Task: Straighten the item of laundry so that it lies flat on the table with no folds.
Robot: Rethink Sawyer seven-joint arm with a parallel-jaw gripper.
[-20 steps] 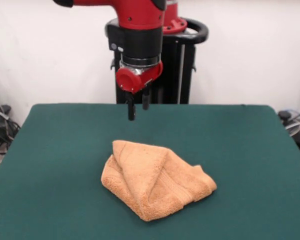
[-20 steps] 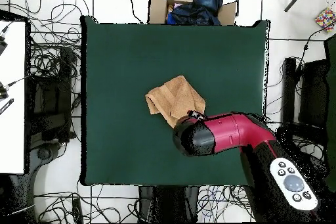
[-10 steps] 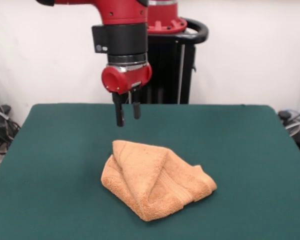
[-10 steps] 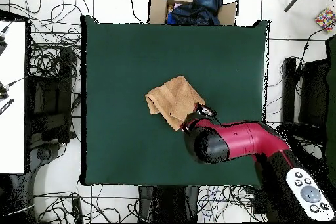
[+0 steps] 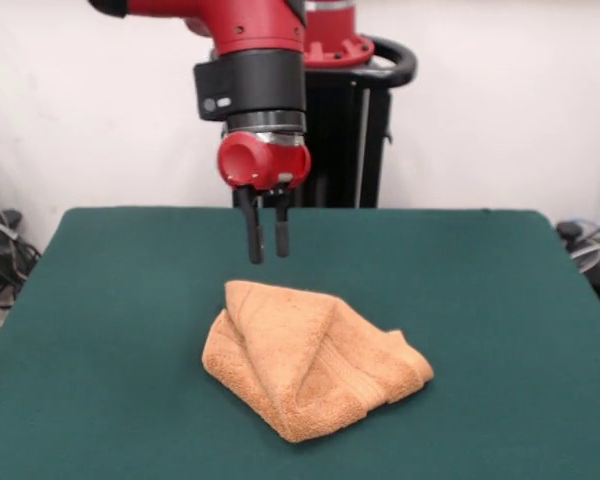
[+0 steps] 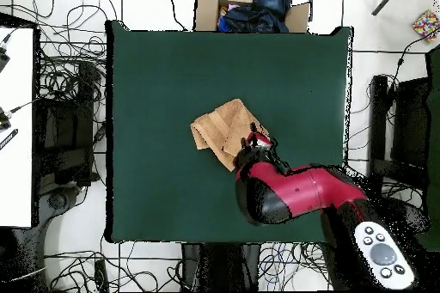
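The light orange towel (image 5: 310,365) lies crumpled and folded over itself in the middle of the dark green table (image 5: 100,330). It also shows in the overhead view (image 6: 222,129), partly covered by the arm. My gripper (image 5: 266,252) hangs open above the towel's far corner, fingers pointing down, with a wide gap between its tips and the cloth. In the overhead view the gripper (image 6: 254,141) sits over the towel's corner nearest the robot's base.
The robot's black pedestal (image 5: 355,130) stands behind the table's far edge. A cardboard box with dark clothes (image 6: 253,8) sits beyond the table's top edge in the overhead view. Cables (image 6: 60,75) lie on the floor to the left.
The gripper has moved over the towel's far corner. The towel has not moved.
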